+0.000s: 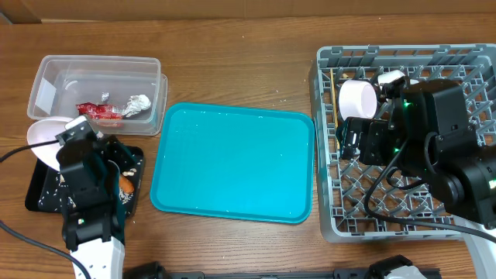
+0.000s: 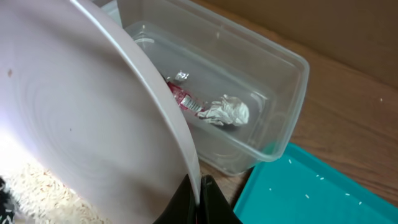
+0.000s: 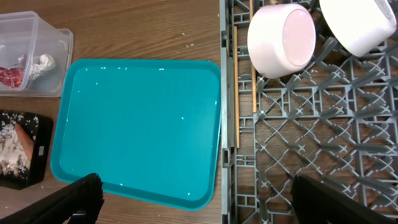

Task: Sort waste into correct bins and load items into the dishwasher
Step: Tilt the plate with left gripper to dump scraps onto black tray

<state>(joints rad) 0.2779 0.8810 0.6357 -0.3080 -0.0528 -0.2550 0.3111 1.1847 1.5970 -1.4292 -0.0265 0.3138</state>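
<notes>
Overhead, the left claw (image 2: 198, 200) is pinching the wide plate (image 1: 45, 133) by its rim, holding it tilted above the black tray (image 1: 37, 198) at the tabletop's left edge, where seemingly the carrot (image 1: 126, 184) is lying. The right claw (image 3: 205, 199) is hanging spread above the dish rack (image 1: 326, 163).

Brown wood-grain table (image 1: 232, 62) filled the overhead view, grain running 9 to 3 o'clock. A darker strip (image 1: 17, 9) showed at the 11 o'clock corner. Lighting was even; shadows were soft.
</notes>
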